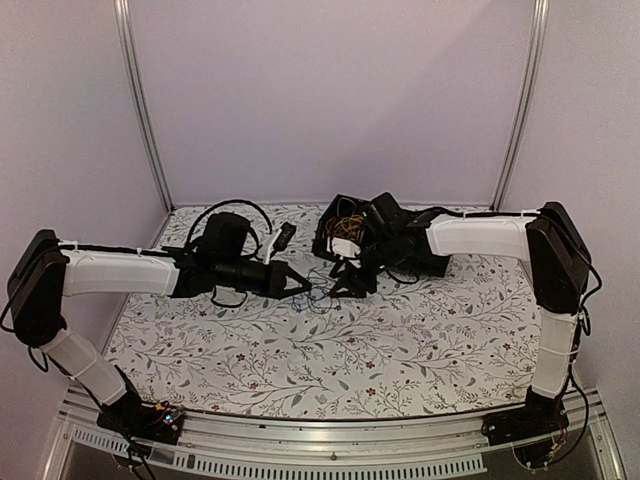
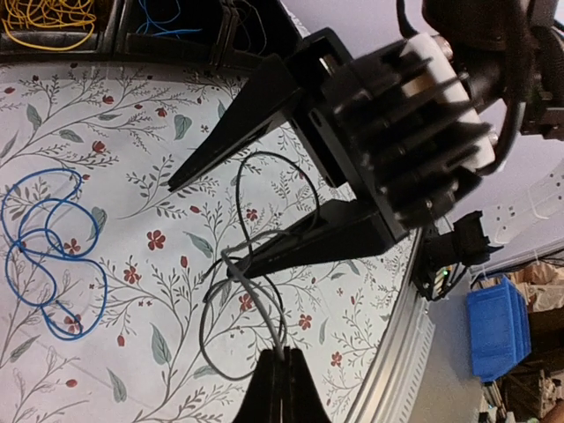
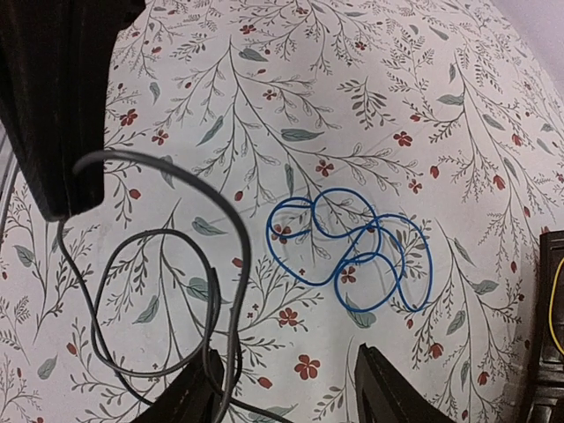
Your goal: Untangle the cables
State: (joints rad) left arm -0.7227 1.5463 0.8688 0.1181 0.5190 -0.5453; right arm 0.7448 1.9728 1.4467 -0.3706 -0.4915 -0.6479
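While the left hand (image 2: 282, 388) was clamped shut on a thin dark-grey cable (image 3: 159, 300), the right hand (image 3: 291, 392) stood with its jaws apart, and I could confirm nothing as held in them. In the overhead view the two hands met nearly tip to tip over the middle of the floral-printed counter (image 1: 400, 340), the left pointing to 3 o'clock and the right to 9 o'clock.

Grey cable: one end was pinched at the left fingertips. From there it ran toward the right hand and dropped in slack loops onto the counter. In the right wrist view the loops lay at 10 o'clock from the right hand. One strand was touching or just beside one of its fingers (image 3: 189, 397); I could not tell which.

Thin blue cable (image 3: 352, 251): it lay as a flat coil of overlapping loops on the counter, at 1 o'clock from the right hand and apart from the grey loops. Its long axis ran from 10 to 4 o'clock. Judgement: the open right hand was the nearer one to either bundle, and the grey strand was its closest target.

Hard to make out:
- From overhead the cables were too thin to follow.
- I could not tell whether the grey loops were one wire or two.
- The black compartmented tray (image 2: 115, 26) was cut off at 12 o'clock in the left wrist view. It showed only part of a yellow cable bundle (image 2: 48, 22) and another blue strand (image 2: 163, 18).
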